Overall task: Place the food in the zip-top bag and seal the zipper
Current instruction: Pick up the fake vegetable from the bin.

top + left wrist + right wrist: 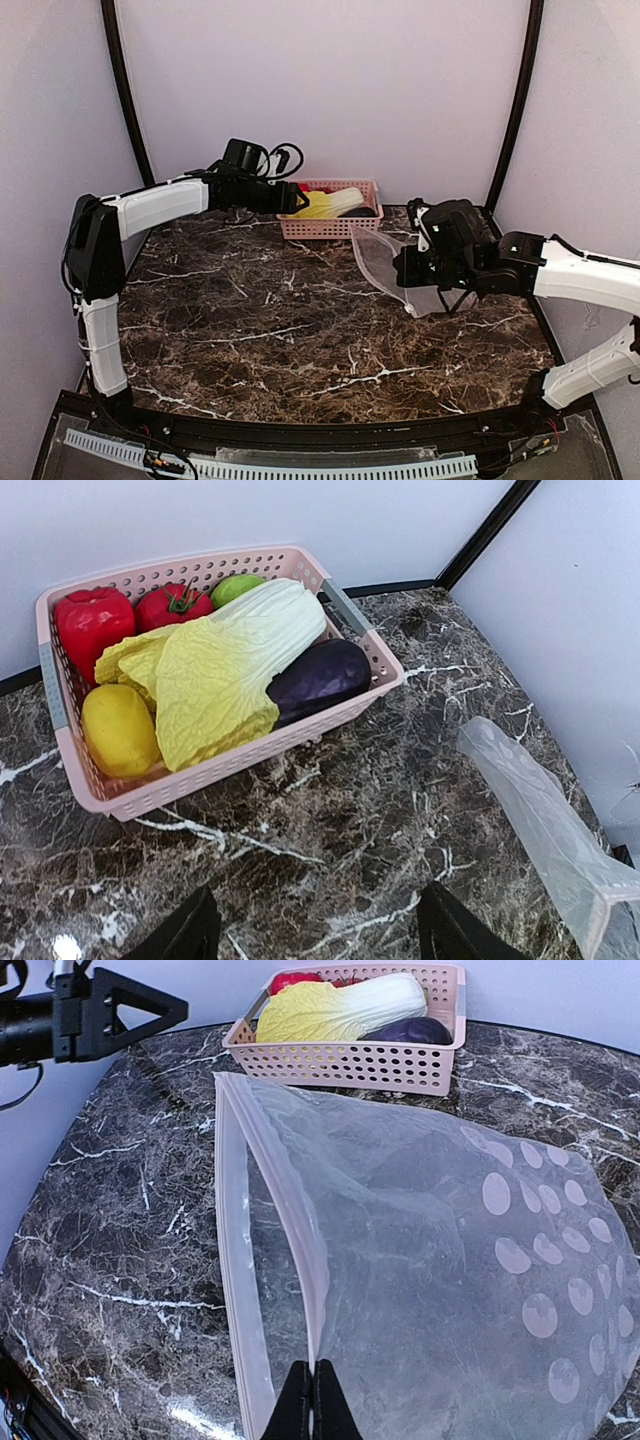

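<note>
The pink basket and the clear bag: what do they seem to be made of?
The basket looks like moulded plastic with a matte finish: even pink walls pierced by regular rows of small holes. The bag looks like thin, slightly glossy plastic film: see-through, wrinkled and floppy, printed with pale round dots.

Looks like polished dark brown marble on the table, white-veined and glossy, with light glinting off it. Matt pink plastic for the basket, pierced in a lattice. Crinkled, matt leaf on the cabbage; smooth sheen on the bell pepper and the purple eggplant. Thin clear film for the zip-top bag, creased, printed with pale dots; a cloudier strip along the zipper.
</note>
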Motion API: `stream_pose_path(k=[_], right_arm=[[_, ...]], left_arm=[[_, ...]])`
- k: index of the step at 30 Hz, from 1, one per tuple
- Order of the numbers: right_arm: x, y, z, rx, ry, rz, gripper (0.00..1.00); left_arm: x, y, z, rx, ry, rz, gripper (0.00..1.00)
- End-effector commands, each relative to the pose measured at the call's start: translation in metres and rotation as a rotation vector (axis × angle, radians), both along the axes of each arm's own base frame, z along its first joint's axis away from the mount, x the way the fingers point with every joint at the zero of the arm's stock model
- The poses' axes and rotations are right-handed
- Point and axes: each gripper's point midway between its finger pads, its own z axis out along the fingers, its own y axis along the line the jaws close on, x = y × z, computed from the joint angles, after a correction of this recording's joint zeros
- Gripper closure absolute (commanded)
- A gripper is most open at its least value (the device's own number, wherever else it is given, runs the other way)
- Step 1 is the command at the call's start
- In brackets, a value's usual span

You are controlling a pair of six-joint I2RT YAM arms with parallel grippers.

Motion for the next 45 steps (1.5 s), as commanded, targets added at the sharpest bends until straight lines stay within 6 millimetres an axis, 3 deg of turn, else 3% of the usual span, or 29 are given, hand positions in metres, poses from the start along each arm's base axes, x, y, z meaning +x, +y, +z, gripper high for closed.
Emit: stream_pose_path(k=[1, 2, 3, 4, 14, 17, 18, 19, 20, 21, 22, 25, 32, 42, 45], right_arm=[[0.005, 0.007, 0.009, 0.03, -0.014, 0.009, 1.0], [0.004, 0.008, 0.009, 0.03, -0.012, 0.015, 1.0], [0.004, 0.009, 0.009, 0.03, -0.011, 0.017, 1.0], [0.004, 0.01, 0.008, 0.031, -0.009, 0.021, 1.0], [0.001, 0.018, 0.004, 0.055, 0.011, 0.054, 1.0], [0.001, 0.019, 0.003, 0.051, 0.014, 0.06, 1.0], [0.002, 0.02, 0.004, 0.052, 0.013, 0.062, 1.0], [0.002, 0.02, 0.004, 0.052, 0.013, 0.063, 1.0], [0.002, 0.02, 0.004, 0.05, 0.012, 0.063, 1.0], [0.002, 0.02, 0.004, 0.051, 0.013, 0.064, 1.0], [0.002, 0.021, 0.003, 0.048, 0.014, 0.066, 1.0], [0.003, 0.022, 0.004, 0.05, 0.012, 0.069, 1.0], [0.005, 0.025, 0.001, 0.037, 0.012, 0.08, 1.0], [0.009, 0.027, -0.003, 0.029, 0.021, 0.09, 1.0], [0.01, 0.027, -0.005, 0.029, 0.025, 0.091, 1.0]], left_arm=[[0.03, -0.004, -0.017, -0.017, 0.011, -0.02, 0.32], [0.036, -0.006, -0.01, -0.033, -0.005, -0.023, 0.32], [0.041, -0.008, -0.021, -0.028, 0.011, -0.023, 0.32], [0.046, -0.011, -0.014, -0.038, -0.006, -0.024, 0.32], [0.09, -0.013, -0.052, -0.027, -0.011, 0.024, 0.3], [0.102, -0.018, -0.049, -0.037, -0.039, 0.024, 0.3], [0.105, -0.018, -0.059, -0.031, -0.027, 0.03, 0.3], [0.11, -0.019, -0.054, -0.039, -0.04, 0.036, 0.3], [0.114, -0.019, -0.063, -0.04, -0.024, 0.043, 0.3], [0.118, -0.019, -0.059, -0.049, -0.031, 0.05, 0.3], [0.121, -0.018, -0.07, -0.048, -0.011, 0.062, 0.3], [0.132, -0.012, -0.075, -0.053, -0.008, 0.115, 0.3], [0.146, -0.011, -0.09, -0.118, 0.032, 0.162, 0.28], [0.143, -0.041, -0.082, -0.257, 0.016, 0.02, 0.28], [0.143, -0.048, -0.074, -0.315, -0.004, -0.018, 0.35]])
